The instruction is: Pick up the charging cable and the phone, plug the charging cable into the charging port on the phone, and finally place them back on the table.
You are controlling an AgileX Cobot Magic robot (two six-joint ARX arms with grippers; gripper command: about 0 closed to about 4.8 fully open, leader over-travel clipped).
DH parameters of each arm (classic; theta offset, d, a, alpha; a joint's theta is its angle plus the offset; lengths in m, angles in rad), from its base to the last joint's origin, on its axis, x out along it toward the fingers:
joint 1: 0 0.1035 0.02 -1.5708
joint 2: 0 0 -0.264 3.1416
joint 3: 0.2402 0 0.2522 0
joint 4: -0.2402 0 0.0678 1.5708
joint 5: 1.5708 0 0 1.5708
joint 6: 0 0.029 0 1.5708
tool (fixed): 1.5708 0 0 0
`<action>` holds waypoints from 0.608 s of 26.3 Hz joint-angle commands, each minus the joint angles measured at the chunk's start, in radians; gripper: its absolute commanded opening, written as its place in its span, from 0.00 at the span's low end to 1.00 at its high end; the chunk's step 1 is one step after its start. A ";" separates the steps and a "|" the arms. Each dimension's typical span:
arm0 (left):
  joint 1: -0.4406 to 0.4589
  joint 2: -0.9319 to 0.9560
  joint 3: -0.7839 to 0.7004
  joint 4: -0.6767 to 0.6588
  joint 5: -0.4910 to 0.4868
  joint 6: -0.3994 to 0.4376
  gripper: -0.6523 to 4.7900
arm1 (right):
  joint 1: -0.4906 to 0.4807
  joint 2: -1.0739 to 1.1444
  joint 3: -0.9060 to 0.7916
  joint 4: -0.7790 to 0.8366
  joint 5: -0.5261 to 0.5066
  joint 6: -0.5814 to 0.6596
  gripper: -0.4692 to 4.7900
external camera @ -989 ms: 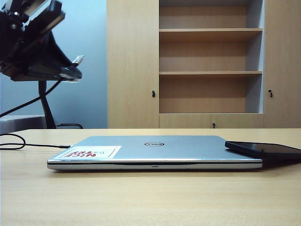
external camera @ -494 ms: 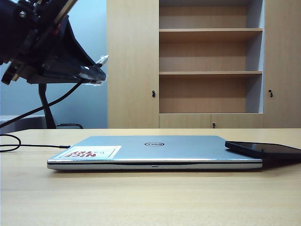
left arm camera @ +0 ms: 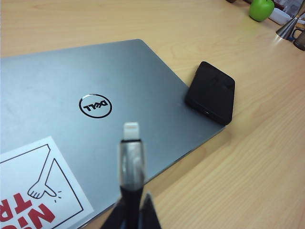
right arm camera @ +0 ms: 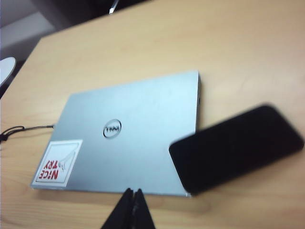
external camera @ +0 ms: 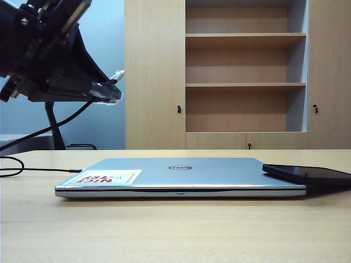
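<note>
One Dell laptop (external camera: 181,175) and one phone (external camera: 307,174) on bench (external camera: 175,230); left gripper (left arm camera: 131,210) aloft, grasping one charging cable (left arm camera: 130,157); right gripper (right arm camera: 131,200) clenched, above the bench.

We count one phone (left arm camera: 211,91); one laptop (external camera: 175,176) carrying one sticker (external camera: 105,177); one charging cable (left arm camera: 131,157); one green apple (left arm camera: 261,9); two grippers, left gripper (left arm camera: 136,210), right gripper (right arm camera: 132,202); one worktop (external camera: 175,230).

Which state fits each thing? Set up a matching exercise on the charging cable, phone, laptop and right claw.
1 charging cable
2 phone
3 laptop
4 right claw

A shut, holding nothing, above the table
B closed, flat on the table
C gripped in the left claw, raised
D one end resting on the laptop's corner

Pairs: 1-C, 2-D, 3-B, 4-A
</note>
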 commanded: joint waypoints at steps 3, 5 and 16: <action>0.001 0.005 0.002 0.009 0.003 0.006 0.11 | -0.097 -0.001 -0.087 0.106 -0.141 0.071 0.08; 0.001 0.013 0.002 0.010 0.004 0.028 0.11 | -0.130 -0.001 -0.119 0.156 -0.192 0.093 0.08; 0.001 0.057 0.002 0.034 0.003 0.031 0.11 | -0.324 0.054 -0.223 0.239 -0.348 0.157 0.10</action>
